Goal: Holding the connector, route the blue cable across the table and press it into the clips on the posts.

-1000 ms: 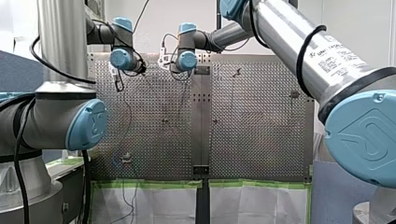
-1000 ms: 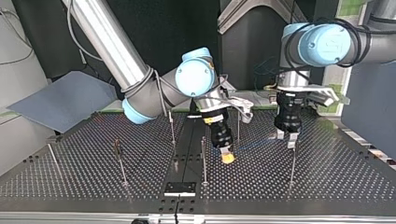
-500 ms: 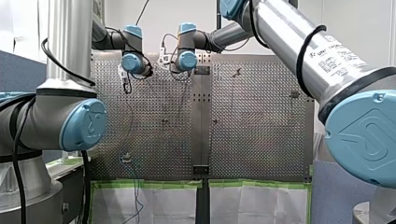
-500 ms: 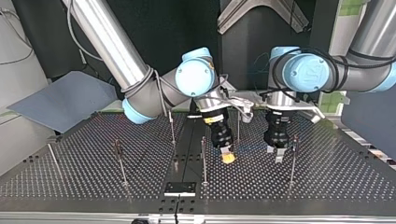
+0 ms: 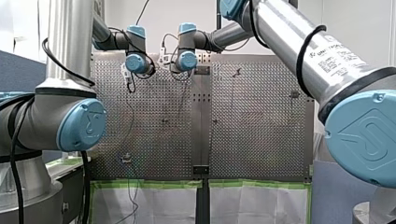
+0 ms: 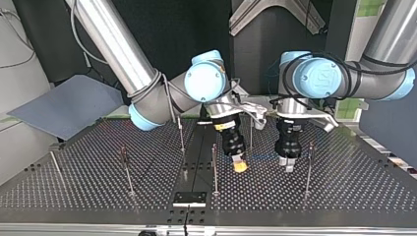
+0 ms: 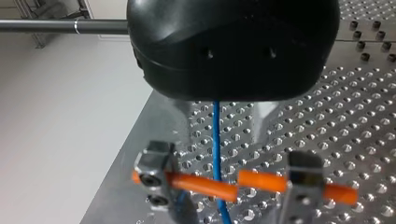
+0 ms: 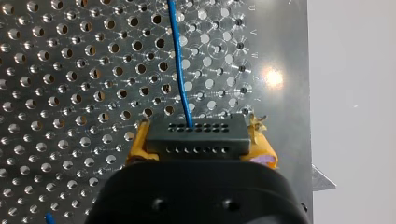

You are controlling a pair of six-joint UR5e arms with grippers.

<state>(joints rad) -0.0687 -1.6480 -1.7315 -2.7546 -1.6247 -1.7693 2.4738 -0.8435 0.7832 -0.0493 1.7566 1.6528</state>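
While your right gripper (image 8: 201, 145) clamps the connector (image 8: 196, 135), your left gripper (image 7: 229, 179) stands open around the blue cable (image 7: 215, 130); no post (image 6: 308, 169) seems to hold it yet.

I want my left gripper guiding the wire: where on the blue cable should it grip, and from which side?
Probably the straight stretch of blue cable running between my left gripper's spread fingers: come down from above, one finger each side. The connector end is held by my right gripper.
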